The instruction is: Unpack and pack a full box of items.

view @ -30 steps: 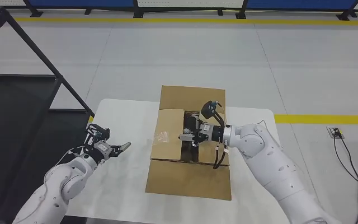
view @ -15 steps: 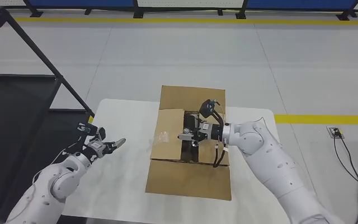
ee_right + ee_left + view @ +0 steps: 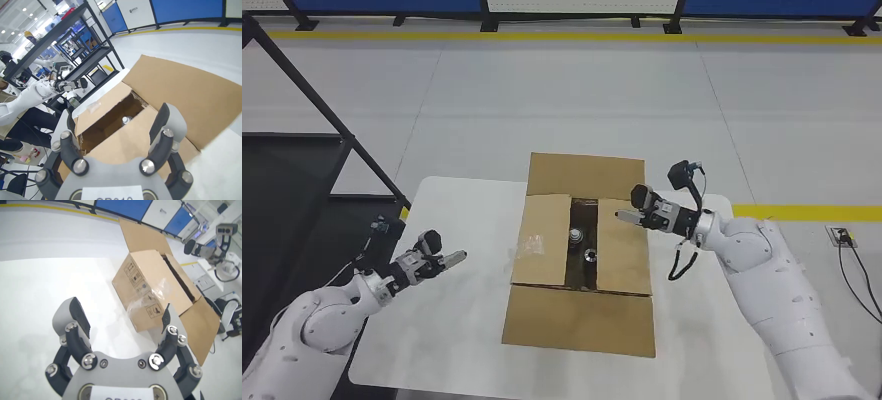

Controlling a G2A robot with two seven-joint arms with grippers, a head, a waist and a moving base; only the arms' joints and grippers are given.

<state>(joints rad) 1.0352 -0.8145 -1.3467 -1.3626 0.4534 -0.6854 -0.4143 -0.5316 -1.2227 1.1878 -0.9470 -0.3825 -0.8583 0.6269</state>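
Observation:
A brown cardboard box (image 3: 582,290) stands in the middle of the white table (image 3: 462,330). Its two inner flaps lie nearly closed with a narrow gap between them, and the far and near flaps are folded out. In the gap I see a bottle cap (image 3: 573,237) and a second small item (image 3: 588,256); the cap (image 3: 126,119) also shows through the opening in the right wrist view. My right gripper (image 3: 625,213) hangs open and empty over the box's right flap (image 3: 132,140). My left gripper (image 3: 450,260) is open and empty above the bare table, left of the box (image 3: 151,279).
A strip of clear torn tape (image 3: 151,292) sticks to the box's left side. A black metal rack (image 3: 302,200) stands off the table's left edge. There is open table surface left of the box and a narrower strip to its right.
My right gripper has pulled out of the gap between the flaps and moved right and up, holding nothing. My left gripper has drifted slightly left, away from the box.

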